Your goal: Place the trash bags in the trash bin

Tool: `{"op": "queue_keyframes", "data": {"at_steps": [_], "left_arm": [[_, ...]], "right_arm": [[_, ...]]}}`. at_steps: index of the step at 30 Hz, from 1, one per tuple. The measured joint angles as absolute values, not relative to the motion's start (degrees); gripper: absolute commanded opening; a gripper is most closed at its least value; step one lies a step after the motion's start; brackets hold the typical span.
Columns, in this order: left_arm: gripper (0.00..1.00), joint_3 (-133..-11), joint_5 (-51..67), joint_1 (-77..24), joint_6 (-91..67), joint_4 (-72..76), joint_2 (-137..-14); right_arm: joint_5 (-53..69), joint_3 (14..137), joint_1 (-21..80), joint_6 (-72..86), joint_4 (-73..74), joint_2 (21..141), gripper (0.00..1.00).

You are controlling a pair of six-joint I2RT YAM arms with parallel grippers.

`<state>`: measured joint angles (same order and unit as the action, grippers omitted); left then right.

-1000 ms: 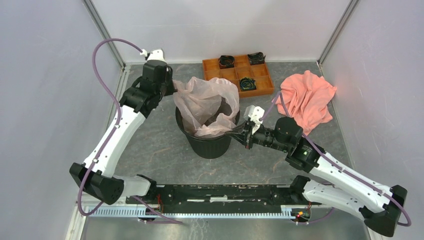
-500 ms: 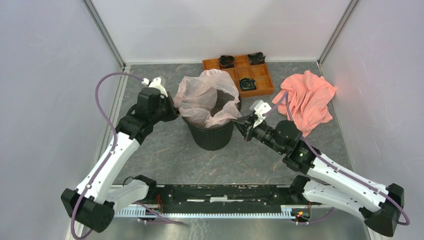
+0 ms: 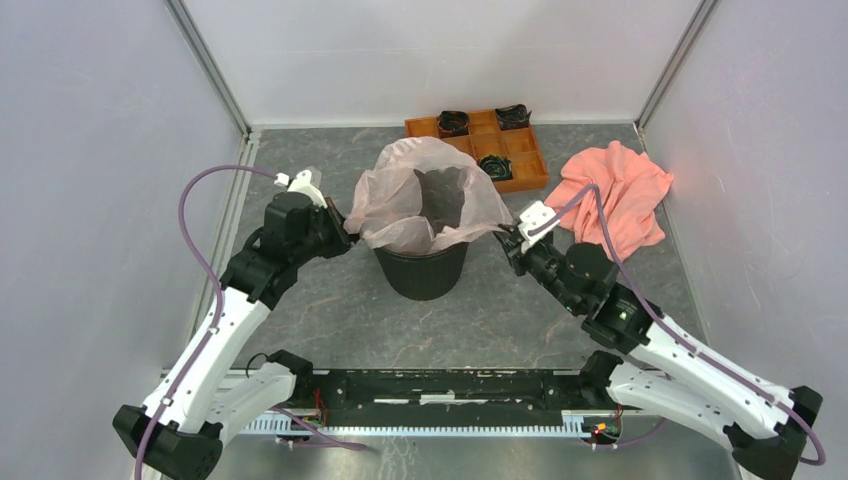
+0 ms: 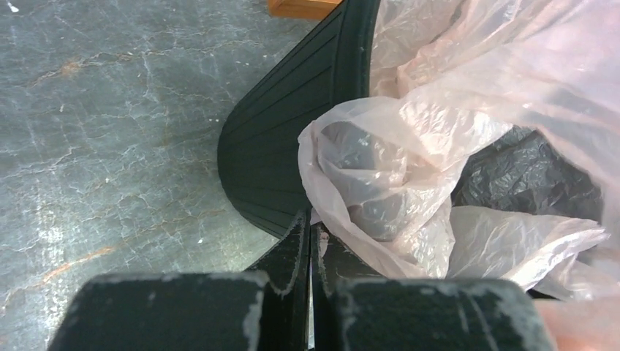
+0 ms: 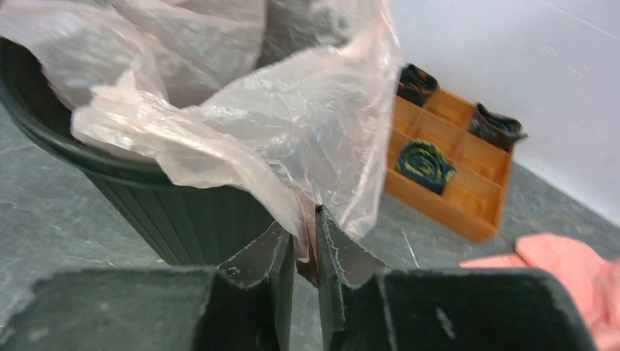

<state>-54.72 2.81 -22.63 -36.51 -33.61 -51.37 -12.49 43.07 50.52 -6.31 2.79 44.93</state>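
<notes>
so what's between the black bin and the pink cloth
The right tool, with the pink bag's edge between its fingers, over bare grey table. The top view shows it.

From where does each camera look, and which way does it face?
Top external: above and behind the arm bases, looking down at the round black plastic bin and thin translucent pale pink plastic bag; both arms, left hand and right hand show.
Left wrist: beside the bin, facing its wall and the bag; its shut fingers pinch the film.
Right wrist: at the bin's other side, facing past it to the orange compartment tray; its fingers show.
Both wrist views share bin and bag.
</notes>
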Motion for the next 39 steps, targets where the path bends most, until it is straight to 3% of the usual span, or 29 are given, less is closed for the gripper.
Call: {"op": "queue_keyframes", "data": {"at_steps": [5, 11, 13, 15, 17, 22, 25, 33, 39], "left_arm": [[0.02, -55.9, 0.1, -22.6, -36.1, -35.5, -51.5], [0.05, -61.3, -4.7, -22.6, -33.4, -38.8, -51.9], [0.2, -62.1, -7.5, -22.6, -31.8, -39.7, -51.8], [0.34, -62.2, -10.2, -22.6, -30.0, -41.4, -51.8], [0.53, -63.0, -12.2, -22.6, -28.2, -44.2, -52.4], [0.85, -69.9, -14.9, -22.6, -25.6, -51.3, -52.7], [0.99, -73.8, -14.3, -22.6, -25.7, -51.7, -49.2], [1.0, -73.9, -3.5, -22.6, -25.6, -46.8, -41.0], [1.0, -73.0, 8.2, -22.6, -20.8, -43.1, -43.5]], "right_arm": [[-19.7, 36.8, 50.5, -6.3, 4.4, 39.7, 0.13], [-23.5, 36.8, 50.5, -6.2, 8.9, 42.0, 0.13], [-24.9, 37.3, 50.5, -6.2, 9.6, 42.0, 0.27], [-25.6, 37.5, 50.5, -5.2, 9.9, 42.0, 0.48], [-24.8, 38.3, 50.5, -3.7, 11.6, 42.5, 0.61], [-21.4, 46.5, 50.4, 2.2, 20.9, 46.4, 0.93], [-20.7, 51.7, 50.4, 8.2, 25.1, 45.8, 0.98], [-13.8, 54.5, 50.4, 24.8, 31.6, 42.9, 0.98], [-18.5, 54.3, 50.4, 42.1, 37.2, 41.8, 0.98]]}}
